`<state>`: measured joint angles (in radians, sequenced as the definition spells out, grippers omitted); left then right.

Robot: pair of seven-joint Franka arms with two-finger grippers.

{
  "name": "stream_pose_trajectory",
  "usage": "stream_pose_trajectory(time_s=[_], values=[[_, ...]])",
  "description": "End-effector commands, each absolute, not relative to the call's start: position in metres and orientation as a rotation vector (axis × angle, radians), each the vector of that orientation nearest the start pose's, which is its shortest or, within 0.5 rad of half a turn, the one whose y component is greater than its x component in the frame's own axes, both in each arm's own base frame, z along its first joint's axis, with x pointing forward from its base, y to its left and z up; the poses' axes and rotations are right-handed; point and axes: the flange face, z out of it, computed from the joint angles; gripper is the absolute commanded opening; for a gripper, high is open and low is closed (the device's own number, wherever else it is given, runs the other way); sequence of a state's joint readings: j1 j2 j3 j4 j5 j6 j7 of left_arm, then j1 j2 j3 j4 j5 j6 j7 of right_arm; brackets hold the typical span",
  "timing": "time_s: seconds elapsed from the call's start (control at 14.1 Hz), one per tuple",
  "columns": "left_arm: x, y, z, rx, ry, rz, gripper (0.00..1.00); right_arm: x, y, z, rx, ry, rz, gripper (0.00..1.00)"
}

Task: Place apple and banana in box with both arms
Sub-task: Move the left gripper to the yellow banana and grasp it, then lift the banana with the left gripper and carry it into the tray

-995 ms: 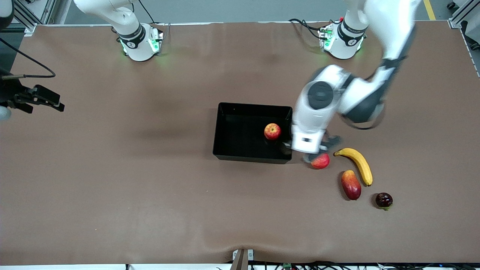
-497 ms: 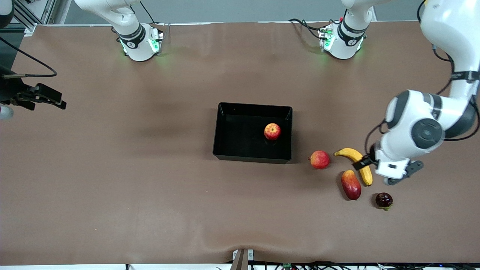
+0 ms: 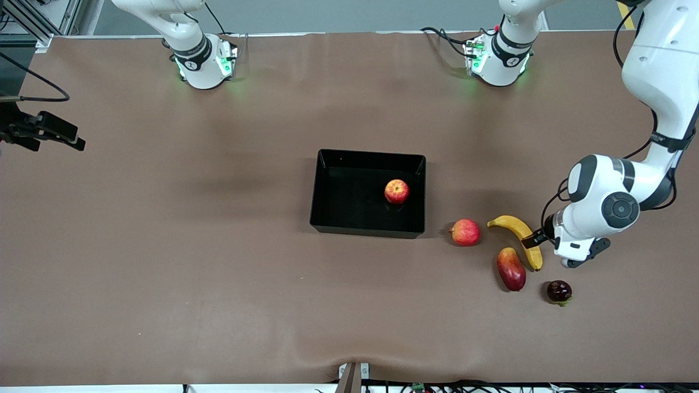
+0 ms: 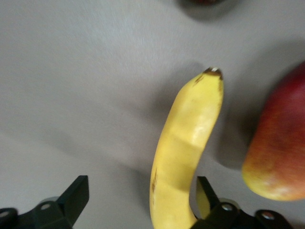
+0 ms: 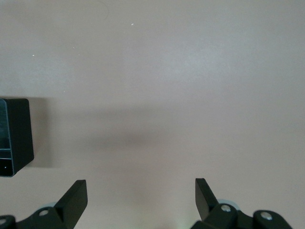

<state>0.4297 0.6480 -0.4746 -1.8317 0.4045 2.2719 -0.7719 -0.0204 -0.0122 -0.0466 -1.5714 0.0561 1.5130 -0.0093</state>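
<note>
The red-and-yellow apple (image 3: 396, 191) lies in the black box (image 3: 349, 224), close to the wall toward the left arm's end. On the table beside the box, toward that same end, lies the yellow banana (image 3: 519, 232). My left gripper (image 3: 538, 243) is coming down at the banana's nearer half and open. In the left wrist view the banana (image 4: 186, 152) runs between the fingers (image 4: 76, 195), close to one and well apart from the other. My right gripper (image 3: 54, 132) waits open over bare table at the right arm's end; its wrist view shows a corner of the box (image 5: 14, 136).
A pinkish-red round fruit (image 3: 466, 232) lies between box and banana. A red-yellow mango (image 3: 511, 268) lies right beside the banana's nearer end, with a dark plum-like fruit (image 3: 559, 291) nearer the camera. The mango (image 4: 281, 143) sits close to one left finger.
My left arm has swung from over the box's wall to the banana and is still moving down over it with its jaws open. The right gripper has drifted slightly.
</note>
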Motion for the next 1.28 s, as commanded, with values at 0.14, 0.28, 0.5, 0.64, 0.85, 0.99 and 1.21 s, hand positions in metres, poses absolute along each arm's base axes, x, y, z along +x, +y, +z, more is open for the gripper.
stream_pose_trajectory(time_s=[0.14, 0.28, 0.5, 0.64, 0.85, 0.99, 1.21], values=[[0.633, -0.006, 0.189, -3.002, -0.763, 0.142, 0.3, 0.532, -0.029, 0.627, -3.107, 0.17, 0.079, 1.0], [0.635, -0.011, 0.199, -3.006, -0.75, 0.119, 0.0, 0.534, -0.03, 0.628, -3.116, 0.166, 0.065, 1.0], [0.639, -0.03, 0.25, -3.006, -0.708, 0.029, 0.0, 0.54, -0.03, 0.628, -3.148, 0.15, 0.032, 1.0], [0.634, -0.063, 0.294, -3.0, -0.634, 0.014, 0.0, 0.541, -0.03, 0.628, -3.158, 0.139, 0.024, 1.0], [0.625, -0.128, 0.343, -3.062, -0.547, -0.001, 0.0, 0.541, -0.022, 0.629, -3.149, 0.145, 0.036, 1.0], [0.615, -0.189, 0.362, -3.122, -0.504, 0.008, 0.0, 0.537, -0.026, 0.63, -3.124, 0.148, 0.067, 1.0], [0.59, -0.301, 0.364, -3.18, -0.403, 0.01, 0.0, 0.54, -0.021, 0.624, -3.112, 0.127, 0.11, 1.0]])
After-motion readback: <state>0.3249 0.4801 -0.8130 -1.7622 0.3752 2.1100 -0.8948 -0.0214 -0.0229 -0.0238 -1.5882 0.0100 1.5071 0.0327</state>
